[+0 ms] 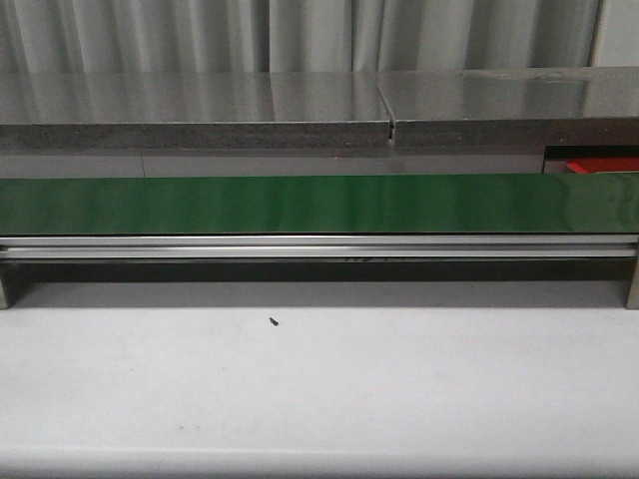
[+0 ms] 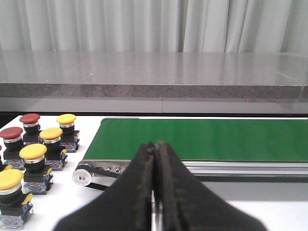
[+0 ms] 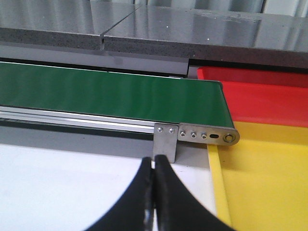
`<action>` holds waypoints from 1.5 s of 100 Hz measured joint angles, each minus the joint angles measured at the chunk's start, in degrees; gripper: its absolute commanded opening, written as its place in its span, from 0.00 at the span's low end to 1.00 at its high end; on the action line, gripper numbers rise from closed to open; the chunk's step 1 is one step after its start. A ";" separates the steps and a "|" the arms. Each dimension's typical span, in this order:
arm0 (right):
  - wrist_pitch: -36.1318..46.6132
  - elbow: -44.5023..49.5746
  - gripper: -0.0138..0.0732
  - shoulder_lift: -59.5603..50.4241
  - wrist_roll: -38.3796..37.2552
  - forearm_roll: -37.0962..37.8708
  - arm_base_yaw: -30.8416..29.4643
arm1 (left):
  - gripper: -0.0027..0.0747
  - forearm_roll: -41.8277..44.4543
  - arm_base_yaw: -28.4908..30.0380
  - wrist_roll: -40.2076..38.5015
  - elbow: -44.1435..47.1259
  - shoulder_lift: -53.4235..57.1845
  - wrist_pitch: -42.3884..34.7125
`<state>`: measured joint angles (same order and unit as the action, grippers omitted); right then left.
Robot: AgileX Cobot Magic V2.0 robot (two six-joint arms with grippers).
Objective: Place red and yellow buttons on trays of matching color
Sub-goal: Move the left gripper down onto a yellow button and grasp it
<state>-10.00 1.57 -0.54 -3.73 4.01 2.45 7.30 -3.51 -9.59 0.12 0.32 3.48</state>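
Black left tool (image 2: 155, 192), right tool (image 3: 155, 192) closed, empty, level.

Setting: an industrial automation test cell or lab. Indicators: a green conveyor belt (image 1: 300, 205) on an aluminium frame (image 1: 319, 249) runs across a plain white table (image 1: 319, 389). Industrial push buttons (image 2: 33, 159), red-capped and yellow-capped, stand grouped on the table beside one belt end. A red tray (image 3: 269, 98) and a yellow tray (image 3: 264, 183) sit at the other end. A grey stone-look ledge (image 1: 200, 110) and pale curtains (image 2: 96, 24) close off the background
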 measured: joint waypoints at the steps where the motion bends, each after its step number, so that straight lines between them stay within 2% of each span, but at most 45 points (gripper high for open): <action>1: 0.00 0.00 0.08 0.00 0.00 0.00 0.00 | 0.01 0.00 0.00 0.00 0.00 0.00 0.00; 65: 0.00 0.00 0.08 0.00 0.00 0.00 0.00 | 0.01 -0.96 0.00 0.00 -0.41 0.00 -1.40; 75: 0.00 0.00 0.08 0.00 0.00 0.00 0.00 | 0.01 -1.98 0.00 0.00 -2.35 0.00 0.33; 94: 0.00 0.00 0.08 0.00 0.00 0.00 0.00 | 0.01 -2.77 0.00 0.00 -11.57 -5.39 7.56; 127: 0.00 0.00 0.08 0.00 0.00 0.00 0.00 | 0.01 -2.99 0.00 0.00 -32.09 -25.72 34.06; 150: 0.00 0.00 0.08 0.00 0.00 0.00 0.00 | 0.01 -2.78 0.00 0.00 -35.17 -35.27 36.35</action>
<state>-10.00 1.57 -0.54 -3.73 4.01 2.45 4.53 -3.51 -9.59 -35.05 -34.95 39.83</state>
